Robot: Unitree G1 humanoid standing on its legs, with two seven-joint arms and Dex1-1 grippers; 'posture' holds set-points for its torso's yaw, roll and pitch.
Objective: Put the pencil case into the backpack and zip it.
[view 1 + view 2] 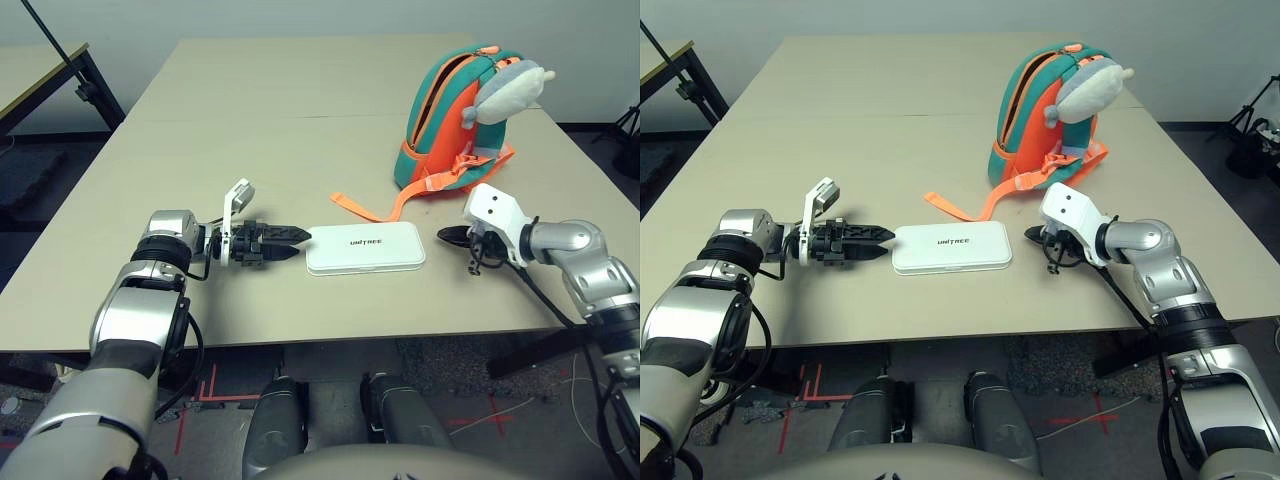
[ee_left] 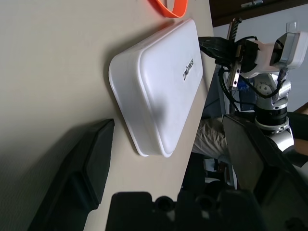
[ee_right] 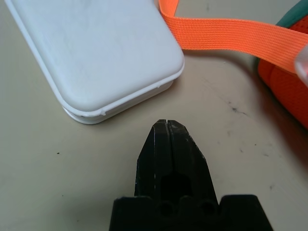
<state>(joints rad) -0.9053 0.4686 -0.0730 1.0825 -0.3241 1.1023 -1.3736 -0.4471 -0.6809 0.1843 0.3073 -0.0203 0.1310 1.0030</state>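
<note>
White and flat, the pencil case (image 1: 365, 248) lies on the beige table (image 1: 250, 120) between the robot's two arms, its "UNITREE" lettering facing up. The left gripper (image 1: 297, 243) sits level with the case's left end, just beside it, jaws parted in the wrist view with the case's corner between them but not yet touched. The right gripper (image 3: 167, 126) rests near the opposite end, jaws pressed together and holding nothing. Behind the right arm, the orange-and-teal backpack (image 1: 445, 120) stands upright, its zipper gaping along the top, a grey-white plush toy (image 1: 505, 88) hanging at its side and an orange strap (image 1: 385, 206) trailing close to the case. The case looks rigid, light and smooth, so it may slip; a pinch across its thin edge at one end seems the surest hold.
</note>
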